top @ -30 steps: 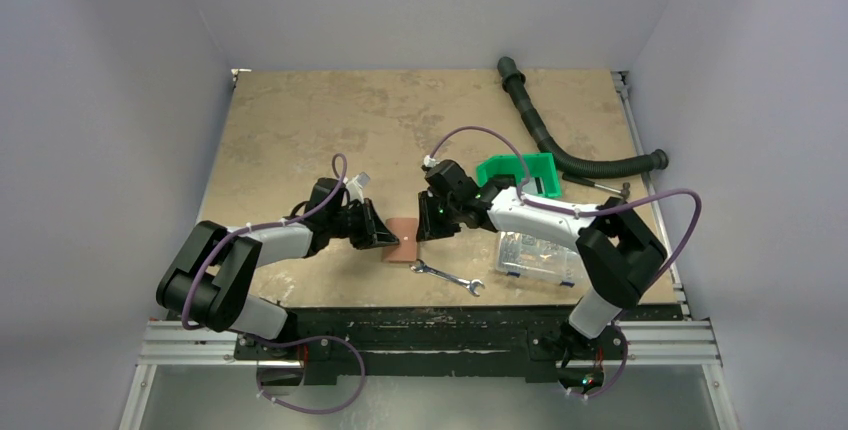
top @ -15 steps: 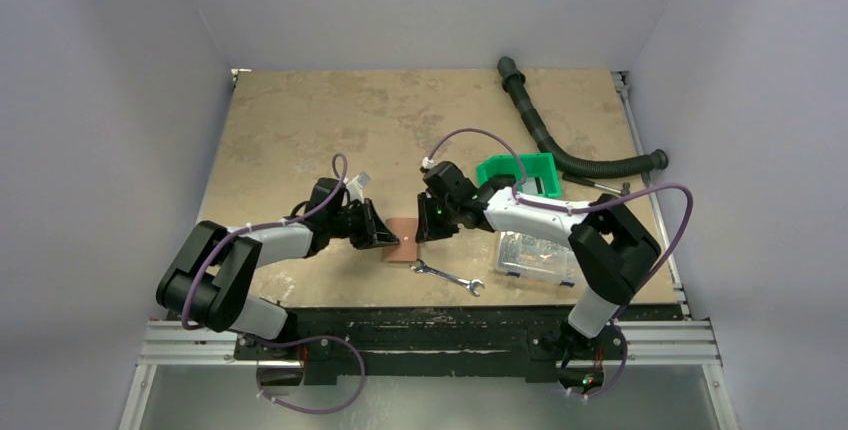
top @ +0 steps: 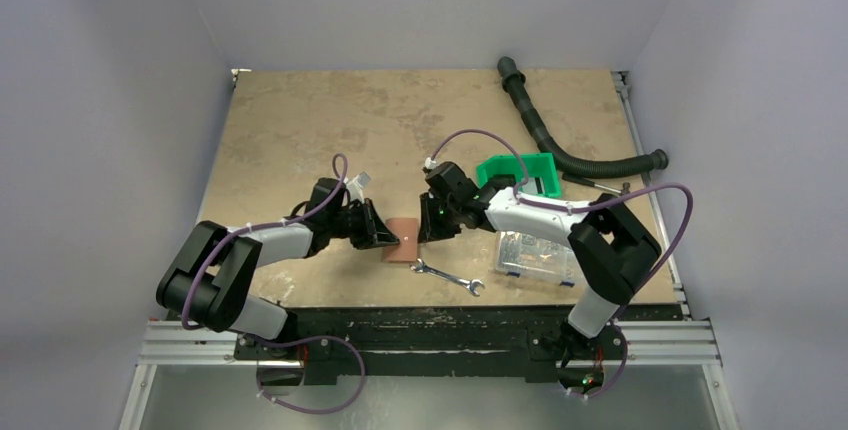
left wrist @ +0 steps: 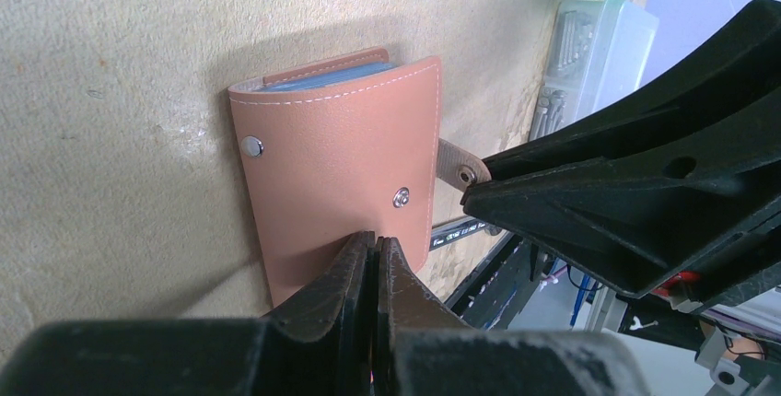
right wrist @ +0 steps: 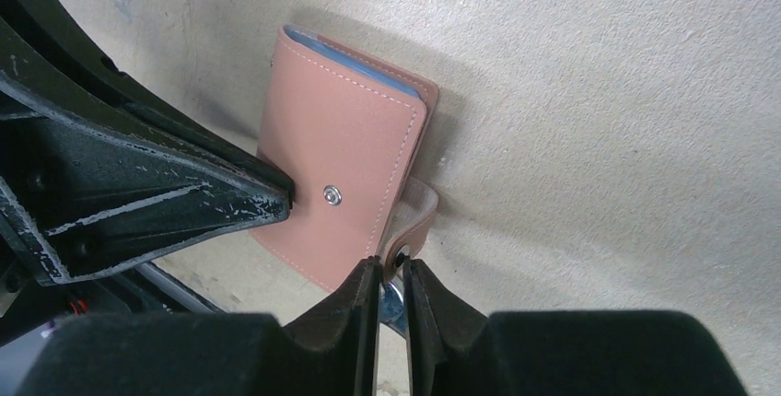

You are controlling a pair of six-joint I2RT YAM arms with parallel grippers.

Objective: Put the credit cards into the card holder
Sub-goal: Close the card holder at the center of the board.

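Lettering on the wrench (left wrist: 456,228) beside the card holder (left wrist: 341,175) is unreadable.

table (top: 300,130) tan, scuffed | wallet (top: 404,245) closed, between left gripper (top: 392,240) and right gripper (top: 421,233) | wrench (top: 447,278) just nearward of right gripper | box (top: 535,255) to its right | bin (top: 520,172) right-rear of it | hose (top: 560,145) beyond bin

Your left arm (top: 262,242) reaches in low from the left with its elbow folded back. Your right arm (top: 535,212) reaches in from the right, so the two wrists face each other, tips close together. Your left claw (left wrist: 375,241) has its fingers pressed flat together, with the tips against the cover of the holder (left wrist: 341,166). Your right claw (right wrist: 393,269) is nearly closed, and it is closing on the holder's strap tab (right wrist: 421,221) between its fingertips.
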